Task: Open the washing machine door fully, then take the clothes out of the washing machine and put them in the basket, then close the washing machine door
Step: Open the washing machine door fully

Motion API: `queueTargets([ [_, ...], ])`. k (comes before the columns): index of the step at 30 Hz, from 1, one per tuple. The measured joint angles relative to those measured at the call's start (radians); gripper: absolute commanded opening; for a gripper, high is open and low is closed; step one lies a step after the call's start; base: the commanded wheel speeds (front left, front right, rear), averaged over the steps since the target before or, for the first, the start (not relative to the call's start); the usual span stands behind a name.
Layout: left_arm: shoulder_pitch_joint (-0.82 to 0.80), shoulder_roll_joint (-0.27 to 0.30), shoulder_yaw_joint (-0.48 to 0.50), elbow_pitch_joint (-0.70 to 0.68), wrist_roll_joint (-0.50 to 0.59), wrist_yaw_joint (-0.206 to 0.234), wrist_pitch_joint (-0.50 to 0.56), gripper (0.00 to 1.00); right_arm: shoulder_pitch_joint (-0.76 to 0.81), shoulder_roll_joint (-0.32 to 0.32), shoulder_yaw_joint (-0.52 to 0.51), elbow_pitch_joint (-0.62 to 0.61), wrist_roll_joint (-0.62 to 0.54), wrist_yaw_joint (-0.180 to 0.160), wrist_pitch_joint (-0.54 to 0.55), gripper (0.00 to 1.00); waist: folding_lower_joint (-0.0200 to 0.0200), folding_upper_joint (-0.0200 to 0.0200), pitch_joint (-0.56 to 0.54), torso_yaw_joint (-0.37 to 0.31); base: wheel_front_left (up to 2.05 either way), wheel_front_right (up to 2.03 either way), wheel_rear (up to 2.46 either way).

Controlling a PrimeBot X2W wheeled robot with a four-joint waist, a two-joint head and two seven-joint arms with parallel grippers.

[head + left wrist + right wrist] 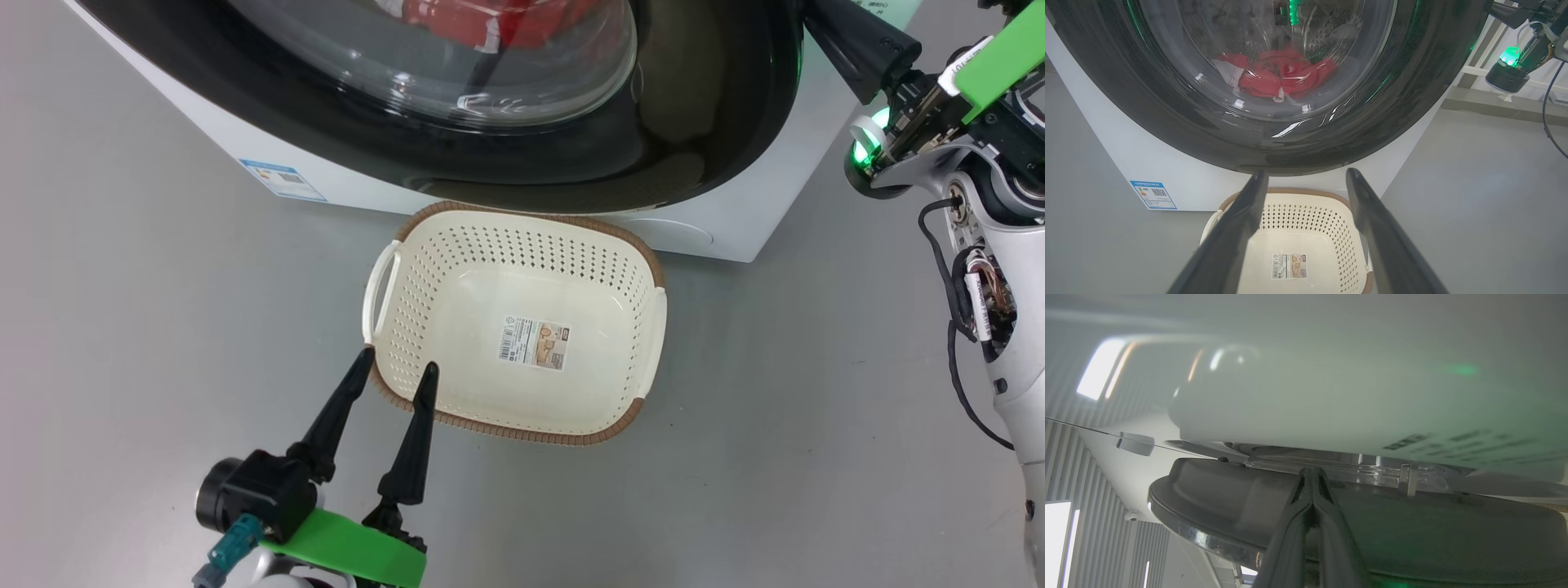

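As door (1412,102) bars clothes (1286,73) — basket (490,261), label (282,180) nearby.

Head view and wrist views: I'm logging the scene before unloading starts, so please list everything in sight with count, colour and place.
washing machine: one, white, behind the basket
washing machine door: one, glossy black rim with clear glass, on the machine's front
clothes: one bundle, count unclear, red with white trim, inside the drum behind the glass
basket: one, cream with brown rim, on the floor before the machine, no clothes in it
barcode sticker: one, white, on the basket's bottom
label: one, blue and white, low on the machine's front
floor: grey, all around
left gripper: one, black fingers, open, above the basket's near side
right gripper: one, black fingers, shut, tips at the door's edge
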Motion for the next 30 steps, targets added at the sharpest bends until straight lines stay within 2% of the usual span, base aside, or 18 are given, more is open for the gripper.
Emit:
queueTargets([
  [14,-0.001,0.000,-0.004,0.005,-0.007,0.000,0.000,1.00,0.009,0.021,-0.019,0.018,-0.036,0.000,0.040,0.00,0.0000,0.0000,-0.024,-0.004,0.00,0.00,0.00],
  [30,0.002,0.000,-0.002,0.013,-0.007,0.000,0.000,1.00,0.089,0.065,-0.016,0.004,-0.070,0.000,0.113,0.00,0.0000,0.0000,-0.082,-0.018,0.00,0.00,0.00],
])
